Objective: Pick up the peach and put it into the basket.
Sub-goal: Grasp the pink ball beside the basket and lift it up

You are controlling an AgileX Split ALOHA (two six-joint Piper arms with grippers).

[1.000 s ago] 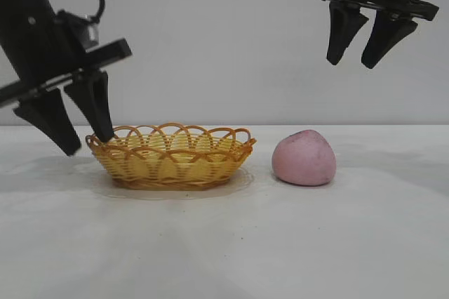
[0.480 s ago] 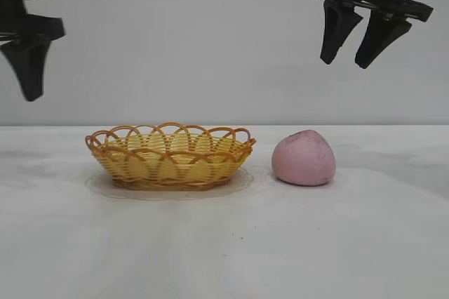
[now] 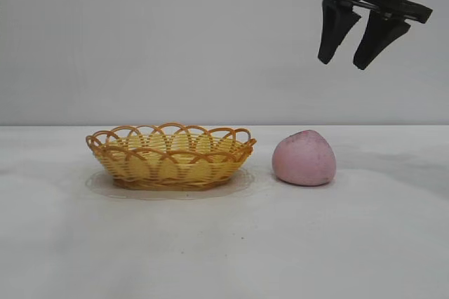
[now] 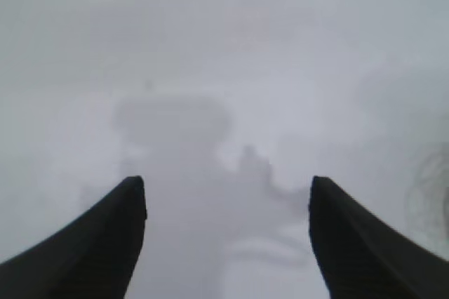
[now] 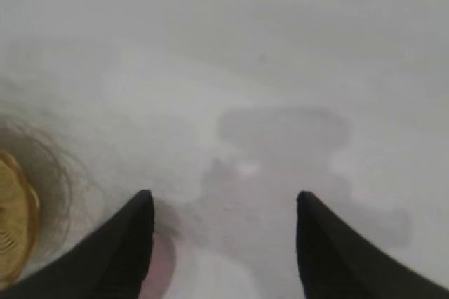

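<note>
Peach (image 3: 304, 158): sat on the white table (image 3: 224, 243), just beside the basket on the right arm's side, apart from it, nothing touching it. A sliver of pink is also caught at the edge of the right wrist view, tucked by one finger.

Basket (image 3: 170, 156): upright on the table, nothing visible inside it as far as can be told from this low angle.

Right gripper (image 3: 347, 51): hung high over the table, well above the peach and a bit off to its outer side. Fingers are spread apart with nothing between them.

Left gripper (image 4: 228, 201): nearly out of the exterior view, just a dark scrap at the top corner. In its own wrist view the fingers are seen held wide with only bare table below.

Progress: nothing picked up yet — the approach is judged to be the step in hand.

What could go wrong: the descent isn't lined up over the peach, so if the gripper is brought straight down, one finger could land on the rounded top and the thing would probably be rolled or shoved, maybe into the basket rim. The tapered, matte shape could also be squeezed out of a pinch taken too high — a low, centred grip looks safer.
</note>
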